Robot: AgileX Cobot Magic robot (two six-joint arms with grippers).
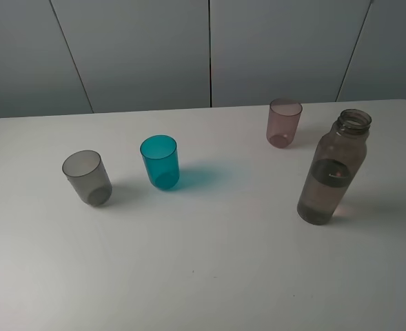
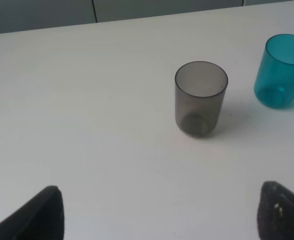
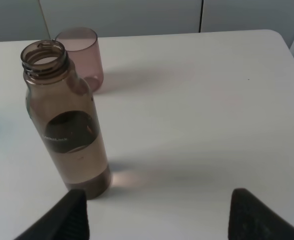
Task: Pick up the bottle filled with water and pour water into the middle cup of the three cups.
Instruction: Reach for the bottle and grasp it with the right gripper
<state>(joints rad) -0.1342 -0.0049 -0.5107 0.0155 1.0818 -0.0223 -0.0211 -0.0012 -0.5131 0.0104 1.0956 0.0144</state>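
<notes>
- While both arms sit pulled back low over the near side of the white table [image 1: 209,276], the tabletop carries four things, all upright and well apart.
- The bottle [image 1: 332,172] is the tallest. It stands uncapped near the right end of the table, with its dark label band facing the near edge. Nothing touches it in the high view, and its water level is hard to read.
- The right gripper [image 3: 164,215] hangs low and points across the table at the bottle. Its two dark fingers [image 3: 69,217] are spread wide with nothing between them. The bottle's base stands just ahead of one finger rather than in line with the gap.
- The left gripper [image 2: 159,215] has a similar low, level pose. Its fingers [image 2: 42,215] are also spread wide and grip nothing. It faces the grey cup, which stands ahead of the gap.
- The three cups form a loose row. The grey cup [image 1: 87,177] is farthest left.
- The middle cup [image 1: 160,162], teal-blue, stands to the right of the grey one, well apart from the bottle.
- The pink cup [image 1: 284,123] stands nearest the wall, behind the bottle.
</notes>
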